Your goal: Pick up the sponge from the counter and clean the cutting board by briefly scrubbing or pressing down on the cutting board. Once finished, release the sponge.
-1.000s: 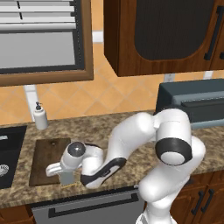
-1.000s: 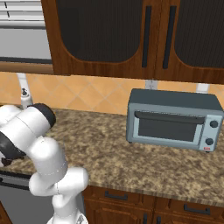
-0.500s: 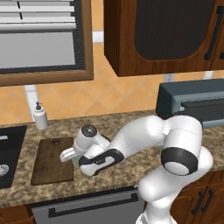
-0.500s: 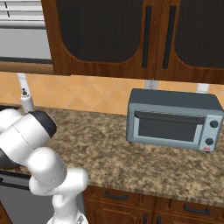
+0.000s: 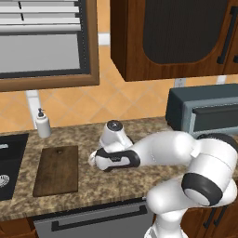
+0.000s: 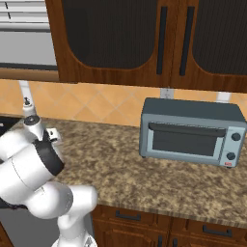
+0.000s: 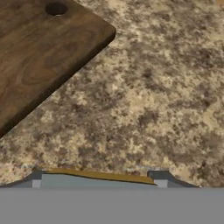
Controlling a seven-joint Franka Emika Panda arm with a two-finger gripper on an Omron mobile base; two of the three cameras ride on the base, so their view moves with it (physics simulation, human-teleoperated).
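In the hand view, the sponge (image 7: 98,176) shows just as a thin yellow strip at the bottom, the rest cut off by the grey band. The gripper (image 7: 98,180) shows merely two dark fingertips (image 7: 159,176) flanking that strip, so contact cannot be judged. The cutting board (image 7: 39,52) runs off the top and left edges. In the left base view, the robot's wrist hides the gripper near the board's right edge.

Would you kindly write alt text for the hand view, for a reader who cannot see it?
A corner of the dark wooden cutting board, with its small round hole, lies at upper left on the speckled granite counter. At the bottom, a thin yellow-and-grey strip, apparently the sponge, sits between the two dark fingertips.
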